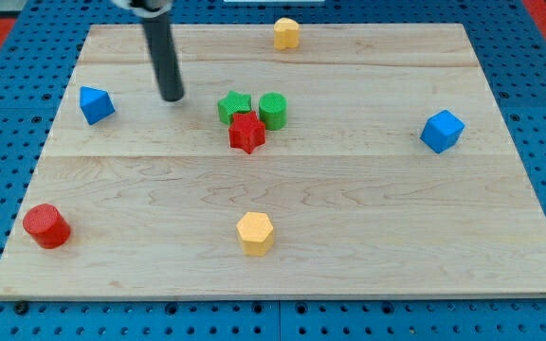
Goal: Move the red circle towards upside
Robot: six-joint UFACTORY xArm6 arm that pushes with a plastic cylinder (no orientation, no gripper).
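My tip (pixel 172 98), the bare lower end of the dark rod, has nothing to open, close or grasp with and touches no block; it rests on the pale wooden board (pixel 349 237) in its upper-left part. The task's thing, the red cylindrical plastic block that reads as the red circle (pixel 45 225), lies well below the tip and off to the view's left of it, near the board's bottom-left corner. To send it up the view the tip must get beneath it, and there is little board left between the circle and the bottom edge, so a careless approach could nudge it off the side or the bottom. A round block also rolls off a narrow rod if struck off-centre, and would then veer left over the edge instead of travelling up. The blue angular plastic block (pixel 96 104) sits just to the view's left of the tip and almost straight above the circle, so a long push may run into it. The green star block (pixel 235 106), the green cylinder (pixel 273 110) and the red star block (pixel 246 132), clustered to the tip's right, should stay clear of the path.
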